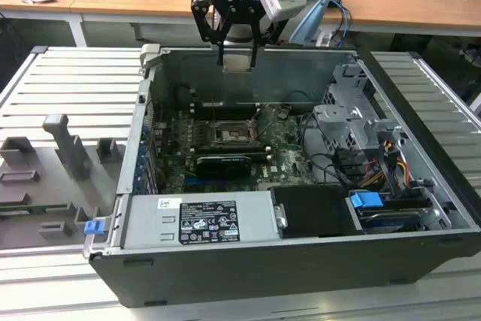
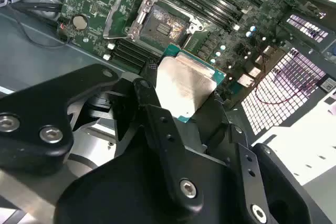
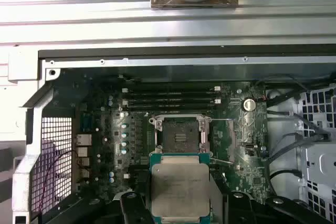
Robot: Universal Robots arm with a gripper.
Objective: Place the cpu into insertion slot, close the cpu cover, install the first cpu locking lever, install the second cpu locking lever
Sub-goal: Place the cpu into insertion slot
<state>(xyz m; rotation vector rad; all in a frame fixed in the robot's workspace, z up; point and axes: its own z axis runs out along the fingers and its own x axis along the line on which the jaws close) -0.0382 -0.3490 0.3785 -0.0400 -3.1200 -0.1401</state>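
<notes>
The tool (image 1: pixel 237 61) hangs above the open computer case (image 1: pixel 248 261), which lies on its side in the middle of the ribbed metal tabletop (image 1: pixel 68 80). The tool sits over the motherboard inside the case. Its fingers are closed to the width of the cpu (image 1: pixel 237 62) and clamp it by two opposite edges. In both wrist views the pale metal face of the cpu (image 2: pixel 184 85) (image 3: pixel 180 187) shows between the black fingers, with a thin green border around it. The cpu is in the air, well clear of the motherboard (image 1: pixel 289 159). The insertion slot (image 1: pixel 229 135) lies in the middle of that board, just beside the long memory slots (image 3: pixel 170 95). Its dark contact field (image 2: pixel 160 24) (image 3: pixel 180 132) is bare inside a bright metal frame, so nothing is seated there yet. The cpu looks light, thin and stiff, and its smooth lid probably gives the fingers little friction. The edge grip seems the right one, since it keeps the fingers off the underside, which is likely fragile. The slot's contacts are probably just as delicate, so the cpu would have to come down flat and square, without sliding or force.
</notes>
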